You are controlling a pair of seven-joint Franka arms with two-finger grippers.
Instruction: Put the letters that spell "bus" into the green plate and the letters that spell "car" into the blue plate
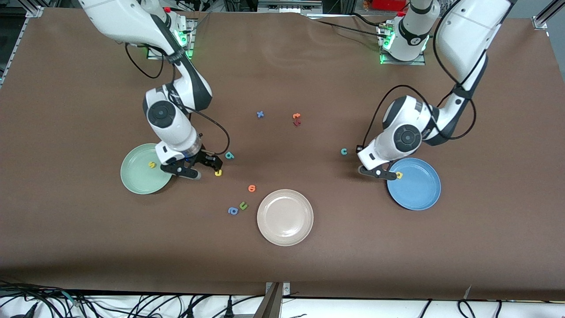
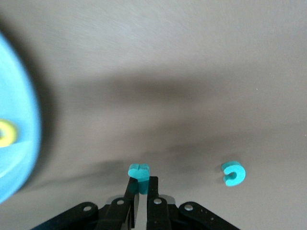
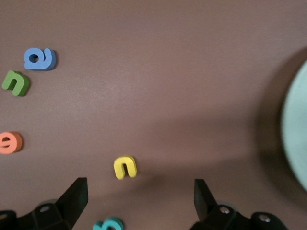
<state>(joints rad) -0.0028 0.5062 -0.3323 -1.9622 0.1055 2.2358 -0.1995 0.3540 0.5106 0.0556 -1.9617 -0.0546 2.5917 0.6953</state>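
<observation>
Teal r pinched by left gripper; right gripper spread wide beside yellow u.

Left gripper closed tight on the teal r, low over bare tabletop just beside the blue plate rim, probably so the letter could be carried onto that plate. Yellow a already on the blue plate at its rim; teal c flat on the tabletop near that gripper, toward the tabletop's middle. Right gripper fully spread and empty, between the green plate edge and the yellow u, likely lined up for that letter. Yellow s in the green plate. Teal b on the tabletop just beside the u. Orange letter, olive-green u, blue a and beige-white plate toward the middle of the tabletop's camera-side edge, untouched.
</observation>
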